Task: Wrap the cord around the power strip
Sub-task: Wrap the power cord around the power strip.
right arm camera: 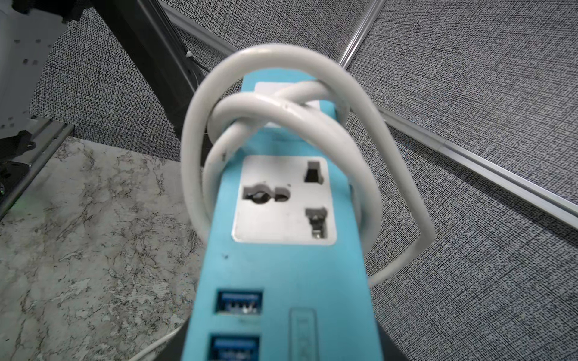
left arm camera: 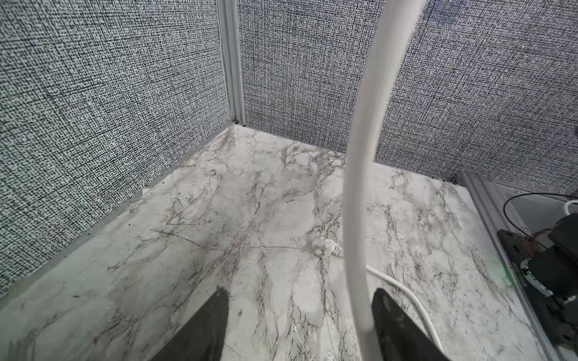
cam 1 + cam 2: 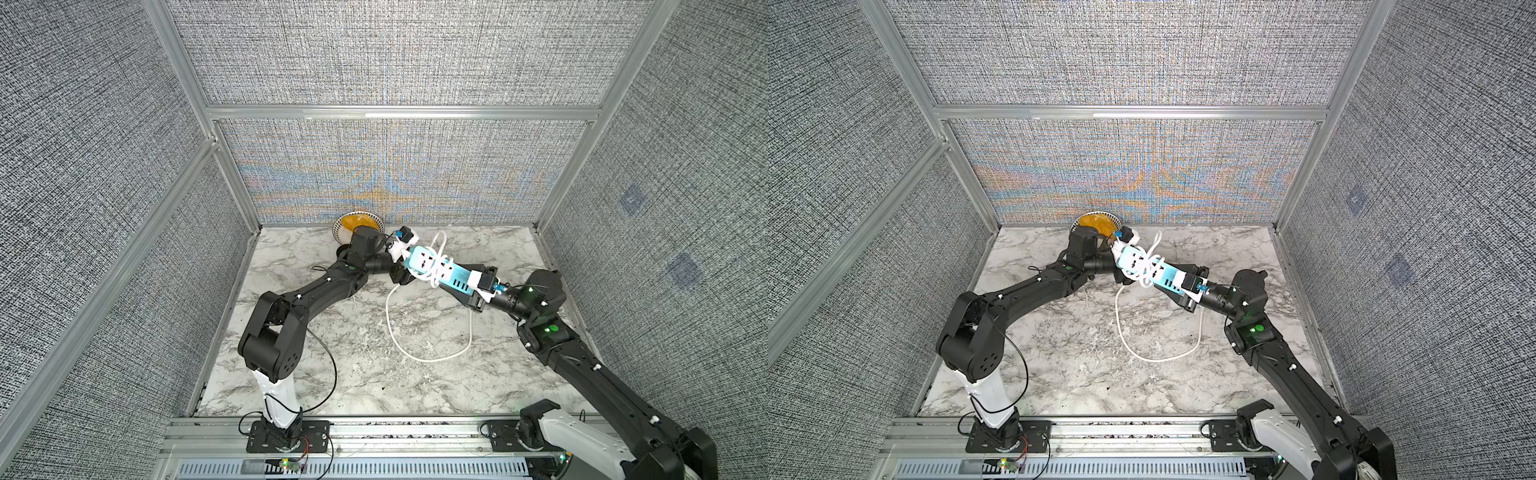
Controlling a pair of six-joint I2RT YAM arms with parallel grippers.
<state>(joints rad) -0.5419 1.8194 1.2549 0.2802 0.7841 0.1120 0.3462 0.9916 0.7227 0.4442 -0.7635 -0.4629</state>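
Cord [image 1: 281, 106], thick, white and flexible, circles the middle of the small light-blue rectangular plastic power strip [image 1: 281, 265] in several loose, crossing turns. In the right wrist view you see those turns lie over the far white socket face and bulge out past both long edges. The near socket face and the blue USB ports are uncovered.

In both top views the power strip [image 3: 455, 276] [image 3: 1167, 276] is up off the white marble-patterned surface [image 3: 415, 395]. It lies slantwise in the air between your 2 arms, socket faces up. Your right jaws grip its USB end and carry it. Your left jaws sit at the opposite end, just beside the strip. The left wrist view shows them spread: the 2 black fingers [image 2: 203, 331] stand well apart. The cord [image 2: 359, 187] runs down between them, close against 1 finger and not pinched.

In the top views you can follow the cord [image 3: 434, 272] [image 3: 1147, 266] from the wound turns down to the surface. There the rest lies in 1 open loop on the side of the strip toward the arm bases. Its small white plug [image 2: 320, 247] rests on the marble, just beside the hanging length in the left wrist view.

Behind your left arm, a round bowl [image 3: 355, 222] with a yellow inside and a dark-striped rim sits at the foot of the grey fabric back wall, partly hidden by the arm.
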